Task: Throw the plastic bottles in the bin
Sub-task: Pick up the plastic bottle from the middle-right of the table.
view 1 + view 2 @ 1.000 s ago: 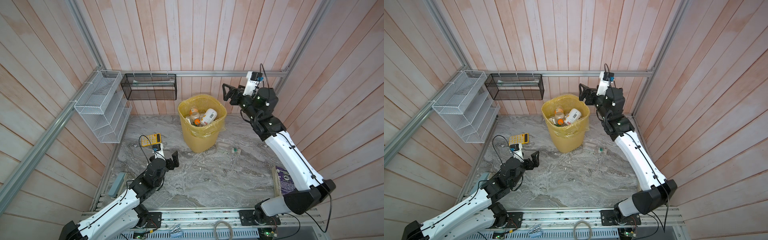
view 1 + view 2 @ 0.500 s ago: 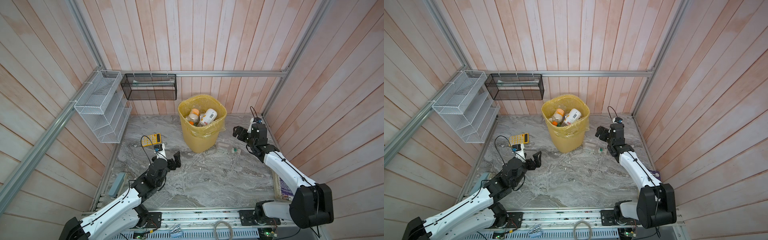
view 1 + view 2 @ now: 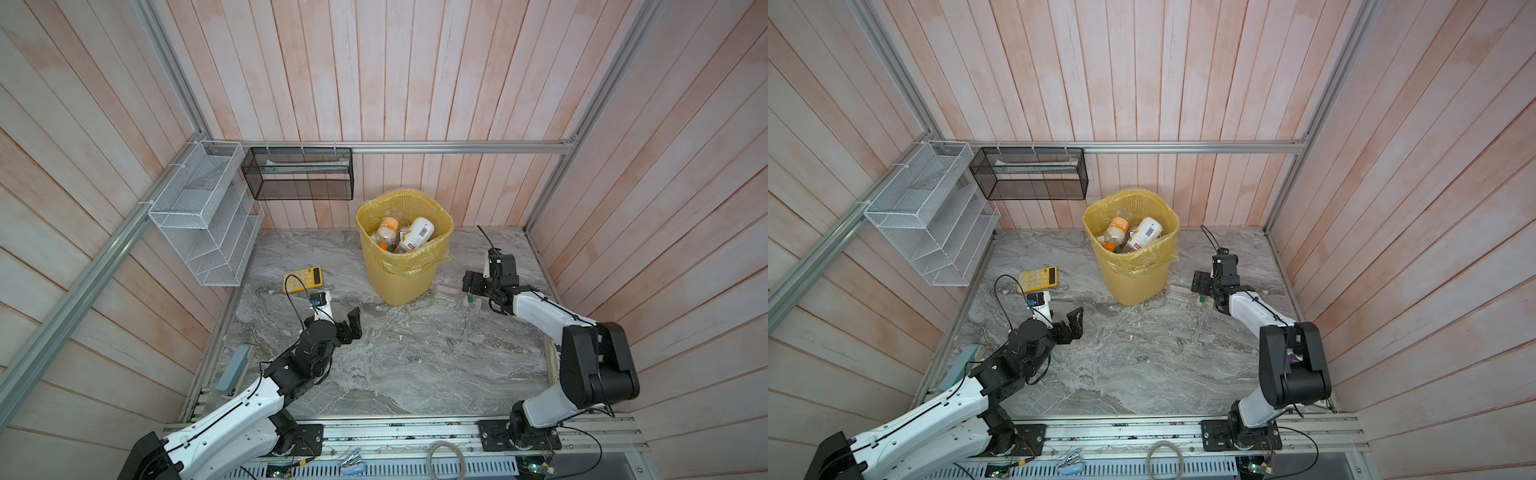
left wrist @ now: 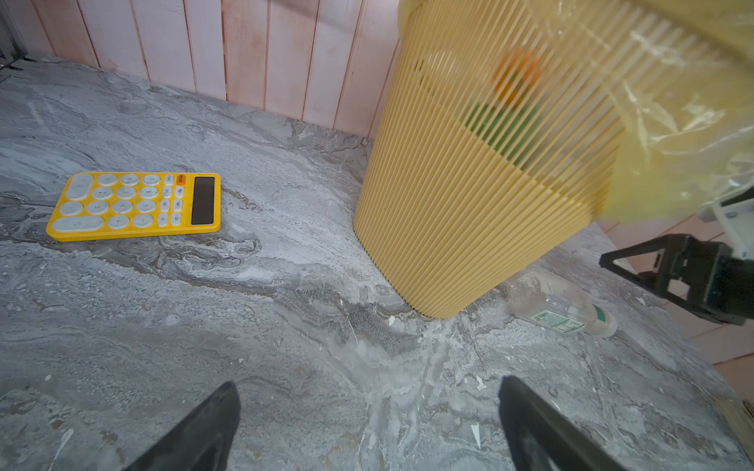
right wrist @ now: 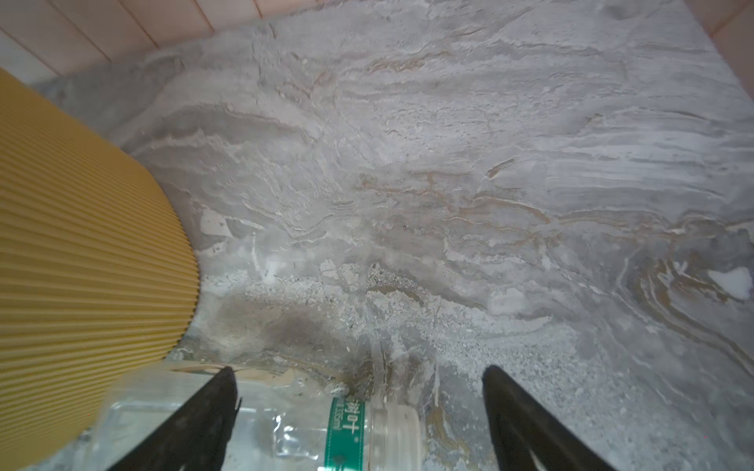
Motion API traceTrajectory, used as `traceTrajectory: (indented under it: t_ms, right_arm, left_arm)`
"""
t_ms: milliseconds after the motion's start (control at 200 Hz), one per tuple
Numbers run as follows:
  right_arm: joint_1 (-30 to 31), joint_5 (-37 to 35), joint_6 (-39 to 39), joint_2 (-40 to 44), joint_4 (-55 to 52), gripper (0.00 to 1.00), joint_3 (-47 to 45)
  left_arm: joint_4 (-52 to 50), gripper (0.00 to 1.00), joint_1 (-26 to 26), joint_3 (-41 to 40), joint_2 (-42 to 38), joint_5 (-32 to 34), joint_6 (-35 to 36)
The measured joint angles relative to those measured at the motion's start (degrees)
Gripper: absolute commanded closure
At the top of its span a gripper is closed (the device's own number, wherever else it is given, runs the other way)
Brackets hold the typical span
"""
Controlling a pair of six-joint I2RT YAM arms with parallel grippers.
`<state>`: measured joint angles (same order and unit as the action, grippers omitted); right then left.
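**R gripper over the loose bottle, but axis lies the wrong way**

The clear bottle (image 5: 285, 424) lies on its side on the surface (image 3: 415, 365), just beside the foot of the bin (image 3: 399, 286), on my R side. It's the only loose one I can see; the other bottles (image 3: 417, 235) sit inside the bin. Its long axis runs from the bin's foot out toward my R arm, cap end away from the bin.

My R gripper (image 5: 359, 373) is right over it, jaws wide, nothing held. In the R wrist view the cap end and green label band sit in the gap btw the fingers, while the body runs on under one finger (image 5: 196, 420) toward the bin. So the bottle lies roughly along the line btw my fingers, not across it. I judge a straight close would catch it poorly: the wrist needs a turn first. Can't tell whether that finger touches the plastic.

My L gripper (image 3: 349, 328) hangs wide too, empty, well apart on the bin's other side, nr the yellow calculator (image 3: 302, 279). R arm is clearly nearer, so it's R's job.
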<state>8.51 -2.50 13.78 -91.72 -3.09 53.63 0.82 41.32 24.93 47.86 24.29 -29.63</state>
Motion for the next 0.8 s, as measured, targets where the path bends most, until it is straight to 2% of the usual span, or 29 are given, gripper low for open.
traceTrajectory:
  t_ms: [190, 360, 600, 800]
  right_arm:
    - [0.0, 3.9, -6.4, -3.1, 0.1, 0.07, 0.7]
    - [0.0, 10.0, -9.6, -4.9, -0.3, 0.12, 2.6]
    - [0.0, 18.4, -9.1, -2.9, -2.5, 0.15, -0.7]
    - [0.1, 22.9, -5.5, 3.7, -4.9, 0.15, -5.8]
  left_arm:
    - [-0.7, 0.00, 0.0, -0.2, -2.9, 0.1, 0.0]
    - [-1.7, 0.00, 0.0, -0.2, -4.2, 0.2, 0.0]
    - [-1.7, 0.00, 0.0, -0.2, -4.5, 0.4, 0.0]
    - [-1.7, 0.00, 0.0, -0.3, -4.5, 0.4, 0.0]
